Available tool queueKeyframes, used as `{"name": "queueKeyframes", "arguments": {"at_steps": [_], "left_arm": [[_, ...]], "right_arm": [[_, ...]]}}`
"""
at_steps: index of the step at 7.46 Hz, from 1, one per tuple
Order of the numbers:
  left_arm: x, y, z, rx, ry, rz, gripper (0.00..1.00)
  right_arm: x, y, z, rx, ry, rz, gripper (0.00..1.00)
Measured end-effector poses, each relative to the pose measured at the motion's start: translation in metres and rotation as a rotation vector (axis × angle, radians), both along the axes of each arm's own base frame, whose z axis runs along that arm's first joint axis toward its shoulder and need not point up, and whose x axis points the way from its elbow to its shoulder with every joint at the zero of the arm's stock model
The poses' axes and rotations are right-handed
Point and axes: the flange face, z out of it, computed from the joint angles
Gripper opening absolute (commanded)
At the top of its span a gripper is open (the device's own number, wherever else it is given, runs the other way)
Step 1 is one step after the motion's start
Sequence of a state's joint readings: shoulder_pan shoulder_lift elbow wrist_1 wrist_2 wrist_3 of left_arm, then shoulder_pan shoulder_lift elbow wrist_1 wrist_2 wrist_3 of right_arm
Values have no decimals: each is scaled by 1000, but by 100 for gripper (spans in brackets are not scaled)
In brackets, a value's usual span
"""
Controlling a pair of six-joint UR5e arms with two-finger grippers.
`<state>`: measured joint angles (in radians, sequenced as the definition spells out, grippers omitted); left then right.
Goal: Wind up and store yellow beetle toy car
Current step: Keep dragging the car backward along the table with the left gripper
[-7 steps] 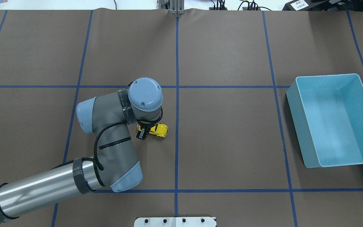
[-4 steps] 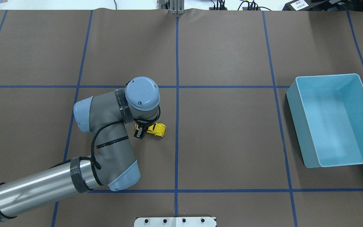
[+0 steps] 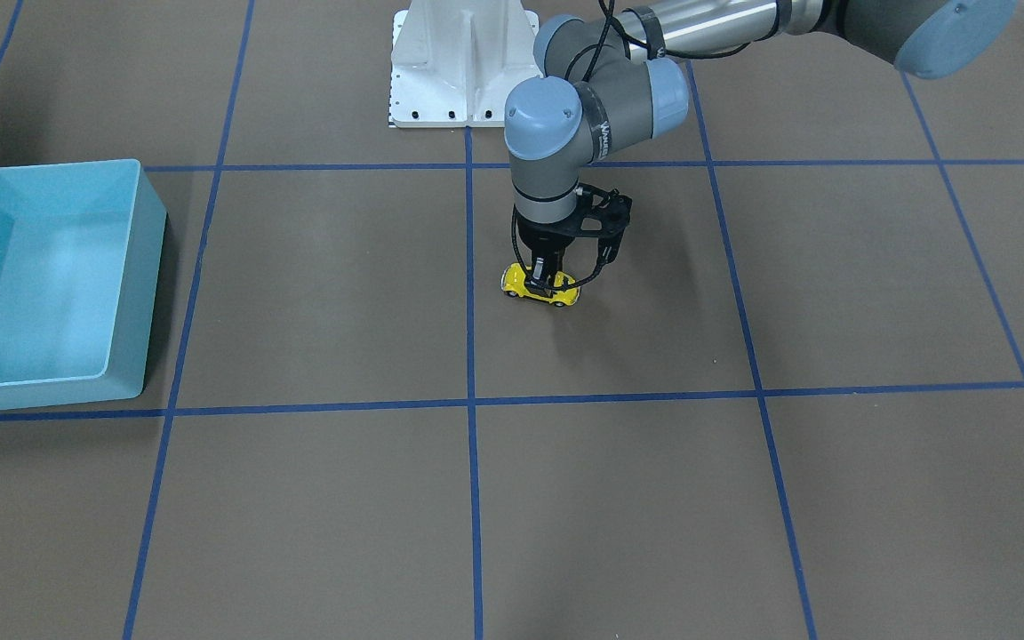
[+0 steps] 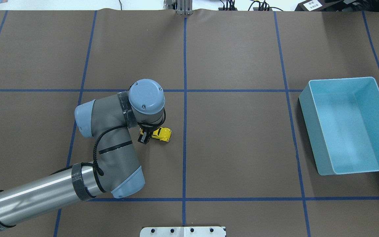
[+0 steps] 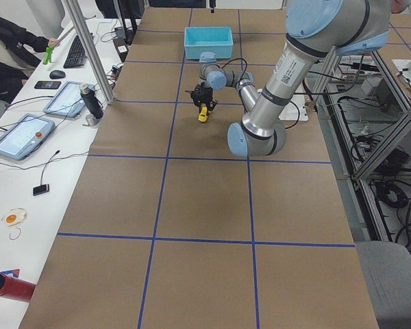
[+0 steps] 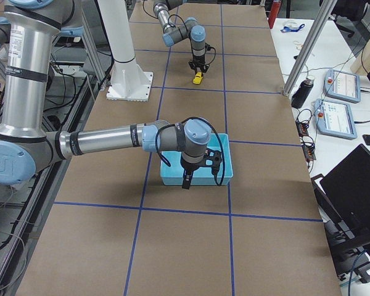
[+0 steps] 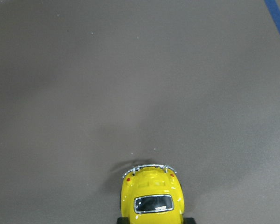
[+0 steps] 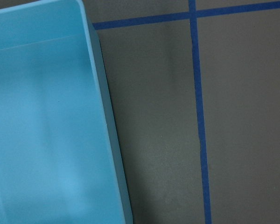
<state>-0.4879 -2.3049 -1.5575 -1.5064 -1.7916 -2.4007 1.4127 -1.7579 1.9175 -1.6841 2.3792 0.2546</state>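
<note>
Yellow beetle toy car (image 3: 540, 287): wheels on brown tabletop (image 3: 654, 489), near its middle, pinched around its middle by left gripper (image 3: 550, 277). Right gripper (image 6: 186, 182): above light-blue bin (image 4: 313, 131); finger state cannot be told.

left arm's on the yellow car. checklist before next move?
1. Grip: left claw shut on yellow beetle toy car: ok.
2. Wheels on table: ok.
3. Spring wound enough: cannot tell.
4. Drop spot: light-blue bin empty, opening uncovered in overhead view: ok.
5. Lane from car to bin free of objects: ok.
6. Other arm: right claw beside bin, open or shut: cannot tell.
</note>
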Motion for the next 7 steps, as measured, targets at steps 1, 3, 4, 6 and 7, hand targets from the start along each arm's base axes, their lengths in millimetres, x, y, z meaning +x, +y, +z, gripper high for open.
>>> {"name": "queueKeyframes", "arguments": {"at_steps": [1,3,4,6,7], "left_arm": [[-1,0,2,-1,-2,0,8],[-3,-3,6,-4,-8,-5,7],[-5,-5,9,-5,-11,-8,7],[-10,-7,12,-6,-13,-13,6],[-12,-7,13,-6,-13,-14,6]], "right_arm": [[0,0,0,0,0,0,100],[0,0,0,0,0,0,100],[0,0,0,0,0,0,100],[0,0,-1,2,0,0,100],[0,0,-1,2,0,0,100]]}}
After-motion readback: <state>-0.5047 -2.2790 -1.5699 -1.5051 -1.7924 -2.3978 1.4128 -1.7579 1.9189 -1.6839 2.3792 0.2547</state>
